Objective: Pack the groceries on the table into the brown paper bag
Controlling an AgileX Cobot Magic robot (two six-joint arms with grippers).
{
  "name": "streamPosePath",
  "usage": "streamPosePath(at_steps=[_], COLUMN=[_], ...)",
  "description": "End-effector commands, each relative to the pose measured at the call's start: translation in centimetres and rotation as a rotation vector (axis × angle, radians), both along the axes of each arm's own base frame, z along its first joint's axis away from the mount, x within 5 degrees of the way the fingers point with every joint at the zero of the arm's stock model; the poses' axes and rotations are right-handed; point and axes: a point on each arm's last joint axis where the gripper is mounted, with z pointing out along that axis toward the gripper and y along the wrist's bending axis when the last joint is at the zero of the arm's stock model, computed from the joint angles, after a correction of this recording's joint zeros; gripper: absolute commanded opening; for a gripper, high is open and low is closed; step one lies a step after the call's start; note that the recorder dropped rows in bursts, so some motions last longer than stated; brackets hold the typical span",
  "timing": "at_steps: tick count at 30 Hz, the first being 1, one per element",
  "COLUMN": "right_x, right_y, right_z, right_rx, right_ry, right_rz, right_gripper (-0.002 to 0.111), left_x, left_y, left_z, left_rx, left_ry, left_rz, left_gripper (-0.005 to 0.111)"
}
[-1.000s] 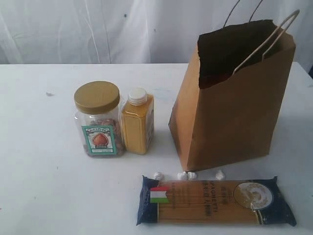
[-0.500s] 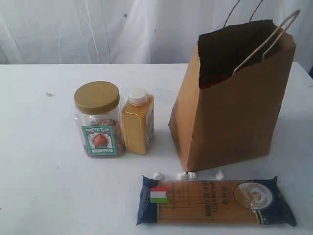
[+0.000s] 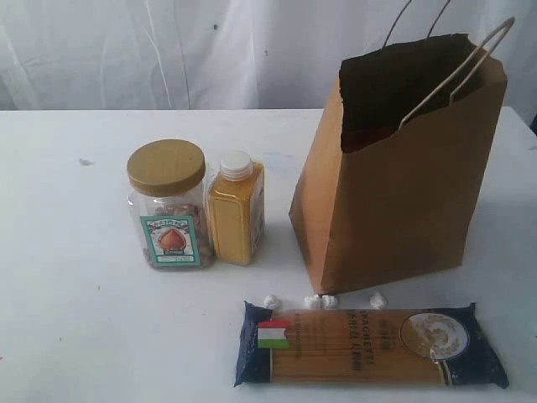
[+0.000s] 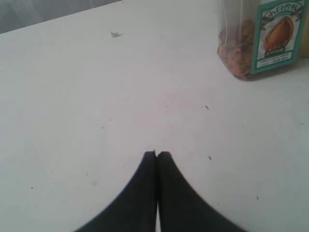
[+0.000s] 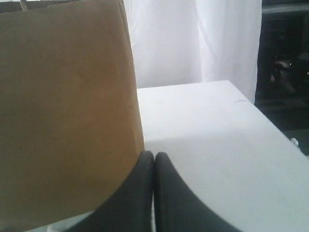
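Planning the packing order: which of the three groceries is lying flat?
The spaghetti packet, flat on the table by the bag; the jar and yellow bottle stand upright.

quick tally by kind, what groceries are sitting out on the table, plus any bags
jar: 1
yellow bottle: 1
spaghetti packet: 1
brown paper bag: 1
total: 4

left claw (image 4: 156,154) closed, right claw (image 5: 154,154) closed
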Motion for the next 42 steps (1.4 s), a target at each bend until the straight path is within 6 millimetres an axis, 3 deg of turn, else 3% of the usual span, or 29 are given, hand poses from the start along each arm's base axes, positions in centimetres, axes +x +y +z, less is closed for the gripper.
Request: streamPosePath(at_steps=[1,3,7,9,13,16,19,22,24,26,28,32,34,42], right_x=[-0.1,-0.1,-0.1,-0.1,-0.1,-0.1,-0.1,-0.1,-0.1,-0.1,-0.1,-0.1,-0.1,-0.1], right_y=[0.0,0.0,0.0,0.0,0.0,0.0,0.0,0.0,0.0,0.0,0.0,0.0,0.0,0.0], right_z=[-0.5,-0.5,-0.5,-0.5,-0.5,-0.5,-0.5,-0.5,-0.5,-0.5,-0.5,-0.5,-0.5,-0.5], right_rx=[0.04,0.04,0.04,0.04,0.04,0.04,0.04,0.04,0.04,0.04,0.04,0.04,0.04,0.04], right_ry=[0.037,0.037,0.037,0.037,0.037,0.037,0.037,0.037,0.037,0.037,0.037,0.039,0.039,0.039], right_rz=[-0.003,-0.003,-0.003,-0.003,-0.003,-0.003,-0.003,-0.003,-0.003,-0.003,-0.003,-0.003,-0.003,-0.003], right_gripper=[0.0,0.0,0.0,0.0,0.0,0.0,0.0,0.0,0.0,0.0,0.0,0.0,0.0,0.0], left_x=[0.0,0.1,0.0,0.0,0.1,0.4,0.6,0.0,-0.7,-1.5,-2.1,-0.5,1.7,11.0], left_y=[0.0,-0.1,-1.2,-1.6,-1.5,-0.6,0.7,3.3,4.3,4.2,3.6,1.5,0.8,0.0], left_z=[0.0,0.2,1.1,1.4,1.8,2.6,3.8,6.0,7.6,10.7,13.5,17.4,17.3,12.4], left_rx=[-0.009,-0.055,-0.795,-1.071,-1.152,-1.176,-1.209,-1.25,-1.447,-1.653,-1.496,-0.493,-0.249,-0.168], left_ry=[-0.004,-0.022,0.071,0.137,0.107,-0.027,-0.235,-0.62,-0.752,-0.771,-0.794,-0.776,-0.638,-0.252], left_rz=[0.002,0.012,0.11,0.142,0.154,0.189,0.244,0.342,0.353,0.242,0.182,0.141,0.109,0.17], left_gripper=[0.0,0.0,0.0,0.0,0.0,0.0,0.0,0.0,0.0,0.0,0.0,0.0,0.0,0.0])
